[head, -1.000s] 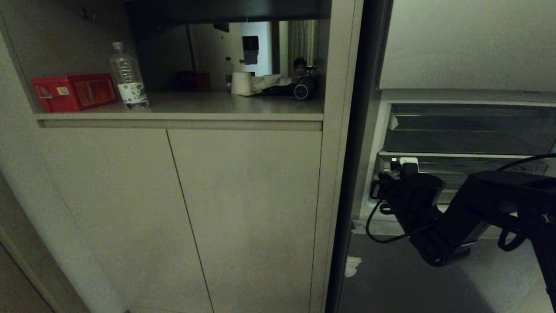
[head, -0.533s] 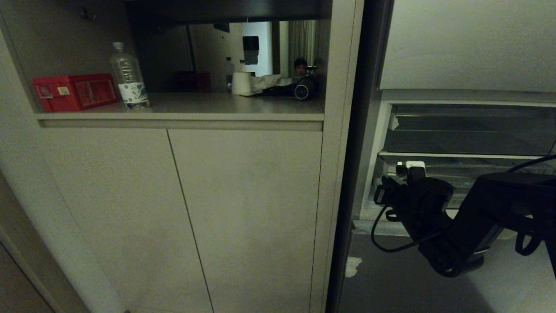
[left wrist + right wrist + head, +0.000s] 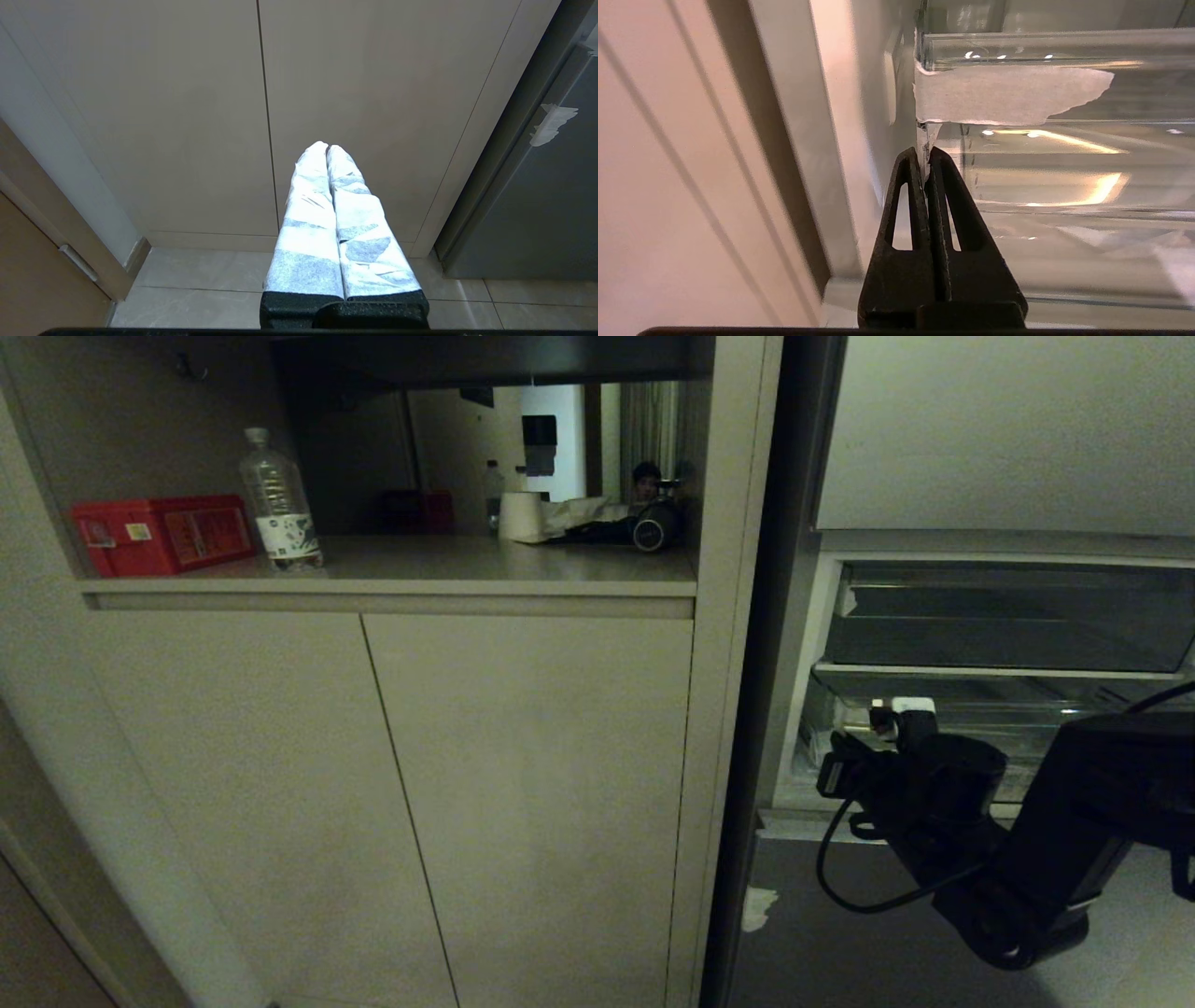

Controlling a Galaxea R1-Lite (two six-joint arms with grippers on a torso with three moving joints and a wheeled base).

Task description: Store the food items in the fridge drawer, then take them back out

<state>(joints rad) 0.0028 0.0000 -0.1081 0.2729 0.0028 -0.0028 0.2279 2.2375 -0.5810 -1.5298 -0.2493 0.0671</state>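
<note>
The right end effector [image 3: 927, 154] is at the front corner of the fridge drawer [image 3: 1064, 186]. Its two black fingers [image 3: 906, 205] are pressed together and pinch the drawer's clear rim. In the head view the right arm [image 3: 1008, 831] reaches in low on the right, up to the drawer in the open fridge. The food items do not show in any view.

The left end effector [image 3: 327, 148] hangs in front of the pale cabinet doors [image 3: 261, 116], above the floor tiles. Its white wrapped fingers [image 3: 308, 210] are pressed together and hold nothing.

On the shelf [image 3: 467, 565] above the doors, a red box [image 3: 161, 534] sits at the left edge with a water bottle [image 3: 278, 499] just beside it.
</note>
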